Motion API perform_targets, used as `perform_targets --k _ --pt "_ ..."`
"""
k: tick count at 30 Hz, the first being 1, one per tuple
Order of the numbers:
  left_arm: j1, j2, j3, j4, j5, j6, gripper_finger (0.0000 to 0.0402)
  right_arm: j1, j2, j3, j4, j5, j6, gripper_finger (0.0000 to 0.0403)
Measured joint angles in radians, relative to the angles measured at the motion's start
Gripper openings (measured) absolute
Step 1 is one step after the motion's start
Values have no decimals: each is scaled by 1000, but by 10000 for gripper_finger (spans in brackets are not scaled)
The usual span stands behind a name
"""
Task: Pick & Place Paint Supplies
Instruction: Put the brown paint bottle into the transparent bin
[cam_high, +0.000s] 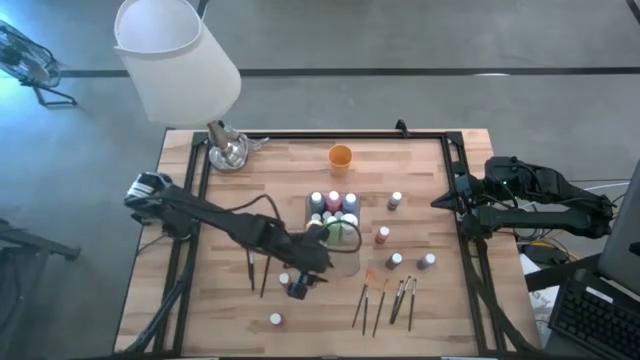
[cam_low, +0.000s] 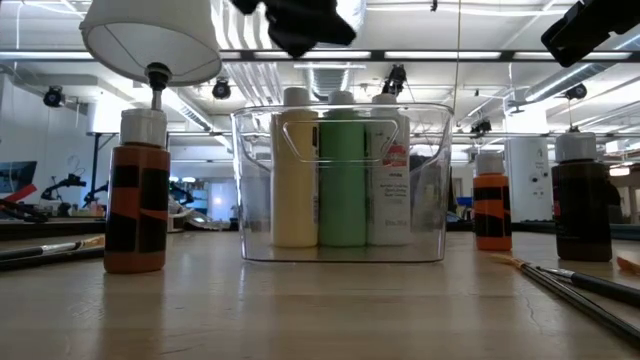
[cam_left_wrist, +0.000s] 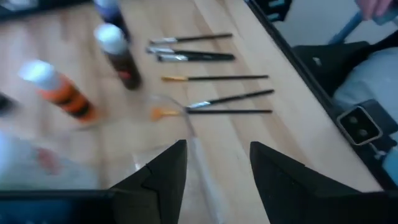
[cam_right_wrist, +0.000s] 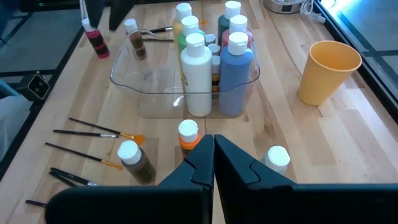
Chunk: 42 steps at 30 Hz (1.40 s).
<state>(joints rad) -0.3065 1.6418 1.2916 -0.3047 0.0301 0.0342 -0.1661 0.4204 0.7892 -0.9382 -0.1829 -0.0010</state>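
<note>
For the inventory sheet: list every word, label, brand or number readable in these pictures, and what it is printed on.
No text can be read.
White bottle in the clear tray: red mark and small print on its label, too blurred to read.
Orange-and-black bottle: dark bands only, no legible words.
Other bottles and paintbrushes: labels too small to read.

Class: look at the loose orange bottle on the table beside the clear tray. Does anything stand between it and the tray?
Nothing visible does. In the high view the orange bottle stands on bare wood just right of the clear tray. The left gripper, open, hangs over the tray's near half; the right gripper, shut, waits at the table's right edge.
</note>
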Motion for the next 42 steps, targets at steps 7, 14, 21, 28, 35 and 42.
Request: perform_targets --k 7,14,21,28,35,42 --pt "-12 -172 7 -73 -158 37 181 0 0 0 0 0 0 8" --pt "-78 -373 -59 -177 -413 -32 181 0 0 0 0 0 0 8" --pt "-145 -546 -255 -69 -549 -37 181 0 0 0 0 0 0 8" --pt "-149 -691 -481 152 -553 -22 181 0 0 0 0 0 0 8" --pt "-175 -773 -646 265 -553 -121 181 0 0 0 0 0 0 8" --pt "-213 -771 -803 553 -543 -115 181 0 0 0 0 0 0 8"
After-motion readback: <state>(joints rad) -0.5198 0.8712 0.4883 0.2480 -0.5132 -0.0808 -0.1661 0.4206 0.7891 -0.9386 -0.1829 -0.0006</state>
